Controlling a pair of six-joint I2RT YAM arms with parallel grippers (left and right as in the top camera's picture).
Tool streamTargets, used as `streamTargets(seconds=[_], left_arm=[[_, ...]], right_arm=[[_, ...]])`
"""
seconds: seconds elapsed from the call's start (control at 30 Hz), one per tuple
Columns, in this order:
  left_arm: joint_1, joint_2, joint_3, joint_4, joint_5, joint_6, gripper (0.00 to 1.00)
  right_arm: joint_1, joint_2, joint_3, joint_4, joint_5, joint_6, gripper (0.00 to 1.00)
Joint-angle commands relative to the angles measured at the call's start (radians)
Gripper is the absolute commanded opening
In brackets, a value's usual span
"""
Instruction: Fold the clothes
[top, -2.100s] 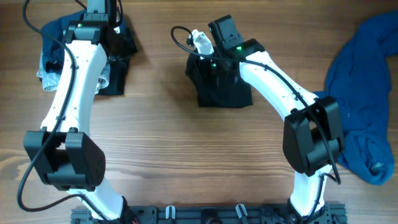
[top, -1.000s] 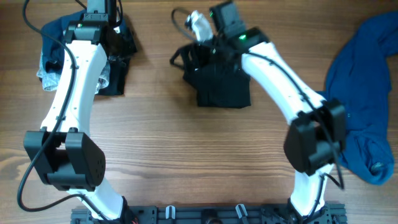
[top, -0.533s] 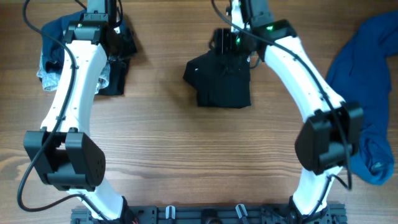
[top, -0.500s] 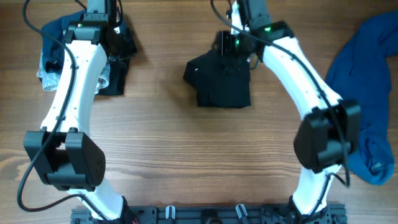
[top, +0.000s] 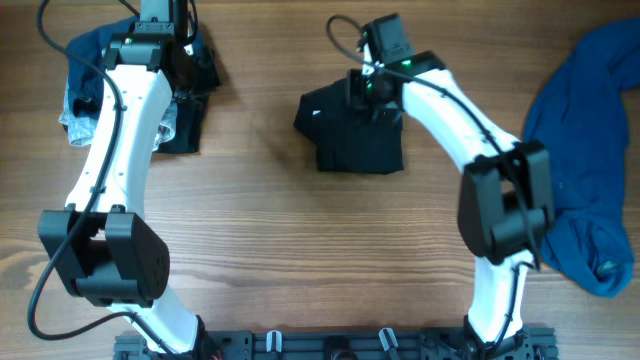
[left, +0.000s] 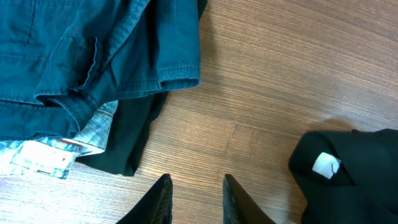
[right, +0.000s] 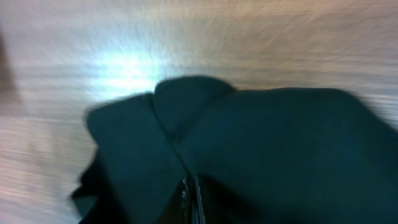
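Jaws of left gripper (left: 194, 200) apart over table (left: 280, 62) — right gripper (top: 372, 88) over black garment (top: 360, 140), its jaws shut.

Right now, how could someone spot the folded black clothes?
On the wooden table, look at the far middle. The black folded garment lies alone by the right gripper. Unlike the rumpled blue cloth and left pile, it's squared, with a white tag.

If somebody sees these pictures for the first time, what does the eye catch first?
The right claw is over a folded black garment at the top centre of the wooden table. A big crumpled blue garment lies at the right edge, and a pile of clothes sits top left.
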Motion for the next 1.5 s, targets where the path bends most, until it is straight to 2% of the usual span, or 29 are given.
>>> streamTargets(seconds=[0.0, 0.13, 0.3, 0.37, 0.4, 0.47, 0.57, 0.7, 0.8, 0.93, 1.23, 1.27, 1.33, 1.47], left_arm=[[0.004, 0.004, -0.005, 0.0, -0.014, 0.016, 0.27], [0.004, 0.004, -0.005, 0.0, -0.014, 0.016, 0.27], [0.004, 0.004, -0.005, 0.0, -0.014, 0.016, 0.27], [0.004, 0.004, -0.005, 0.0, -0.013, 0.016, 0.27], [0.004, 0.004, -0.005, 0.0, -0.013, 0.016, 0.27], [0.004, 0.004, -0.005, 0.0, -0.014, 0.016, 0.27], [0.004, 0.004, -0.005, 0.0, -0.013, 0.016, 0.27], [0.003, 0.004, -0.005, -0.002, 0.003, 0.017, 0.28], [0.003, 0.015, -0.007, -0.005, 0.099, 0.069, 0.37], [0.003, 0.074, -0.036, -0.008, 0.298, 0.17, 0.48], [0.001, 0.322, -0.102, 0.029, 0.6, 0.333, 0.5], [0.001, 0.37, -0.102, 0.053, 0.676, 0.373, 0.52], [0.001, 0.411, -0.102, 0.077, 0.74, 0.411, 0.59], [0.002, 0.469, -0.102, 0.137, 0.755, 0.414, 0.73]], right_arm=[[0.045, 0.101, -0.024, 0.019, -0.027, -0.154, 0.04], [0.072, 0.157, -0.024, 0.045, -0.027, -0.251, 0.04], [0.076, 0.18, -0.022, 0.062, -0.026, -0.276, 0.05], [0.069, 0.163, -0.002, 0.049, -0.027, -0.279, 0.12], [0.065, 0.148, 0.012, 0.037, -0.027, -0.278, 0.2], [0.054, 0.106, 0.036, 0.02, -0.057, -0.28, 0.43], [0.025, 0.008, 0.086, -0.006, -0.112, -0.282, 0.67], [-0.021, -0.137, 0.129, -0.035, -0.119, -0.267, 0.86], [-0.09, -0.243, 0.129, -0.079, -0.119, -0.252, 0.98], [-0.201, -0.304, 0.129, -0.187, -0.145, -0.253, 1.0], [-0.355, -0.305, 0.12, -0.322, -0.241, -0.256, 1.0], [-0.359, -0.305, 0.12, -0.332, -0.241, -0.256, 1.0], [-0.36, -0.305, 0.12, -0.342, -0.241, -0.256, 0.99], [-0.36, -0.305, 0.12, -0.345, -0.241, -0.254, 1.0]])
